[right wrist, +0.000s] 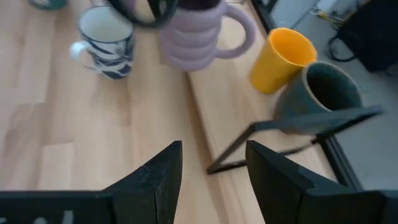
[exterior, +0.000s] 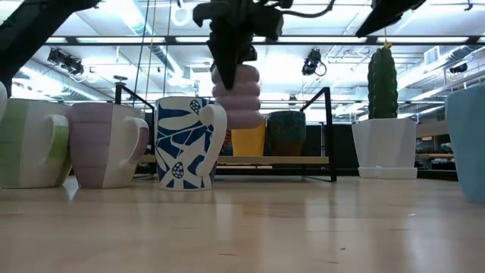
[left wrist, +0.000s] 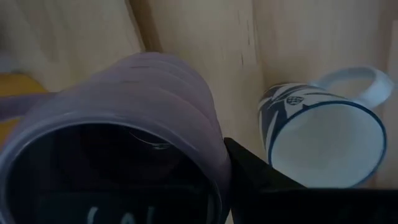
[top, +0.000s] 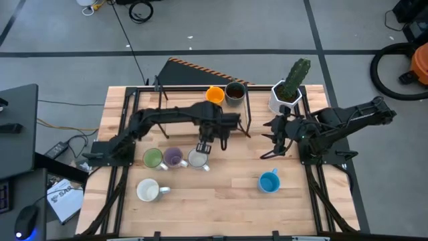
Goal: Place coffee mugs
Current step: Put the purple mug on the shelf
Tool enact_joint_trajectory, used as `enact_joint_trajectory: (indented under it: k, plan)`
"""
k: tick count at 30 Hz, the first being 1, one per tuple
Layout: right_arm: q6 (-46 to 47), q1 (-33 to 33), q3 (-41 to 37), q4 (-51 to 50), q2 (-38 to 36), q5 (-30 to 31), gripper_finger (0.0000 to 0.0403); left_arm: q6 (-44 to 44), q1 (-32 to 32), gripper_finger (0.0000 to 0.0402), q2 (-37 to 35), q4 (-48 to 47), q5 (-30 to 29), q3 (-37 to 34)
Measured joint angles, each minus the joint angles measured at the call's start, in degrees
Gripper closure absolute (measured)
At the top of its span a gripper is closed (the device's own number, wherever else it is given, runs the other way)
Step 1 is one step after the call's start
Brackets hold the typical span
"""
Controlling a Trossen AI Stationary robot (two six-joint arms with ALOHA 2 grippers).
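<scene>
Low view — ribbed purple mug [exterior: 236,97] upright in left hand [exterior: 231,57]

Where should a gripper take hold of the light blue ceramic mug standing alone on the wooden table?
On the rim wall of the light blue ceramic mug, from straight above, one finger inside. It stands upright, mouth open upward, nothing beside it. Its handle points toward the right gripper, so grip away from that. This is a judgement.

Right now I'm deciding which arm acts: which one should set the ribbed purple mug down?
Left. Its tool already holds the ribbed purple mug aloft beside the blue-patterned mug; the right tool is open, empty.
</scene>
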Motion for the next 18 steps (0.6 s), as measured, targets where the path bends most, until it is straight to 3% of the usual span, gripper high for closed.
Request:
enact_joint_trajectory:
  k: [5,15,18]
  plan:
    - [0.31,1.37,0.0,-0.28,-0.17,3.66,0.022,-0.53,1.83,0.0362,-1.97,-0.06,4.6,0.02]
    - [0.82,1.71,0.0,0.0,-0.2,7.29,0.022,-1.98,2.75,0.0362,-6.94,0.02,3.76,-0.29]
    - [0.82,1.71,0.0,0.43,-0.2,7.36,0.022,-3.59,4.29,0.0361,-10.44,0.12,3.16,-3.96]
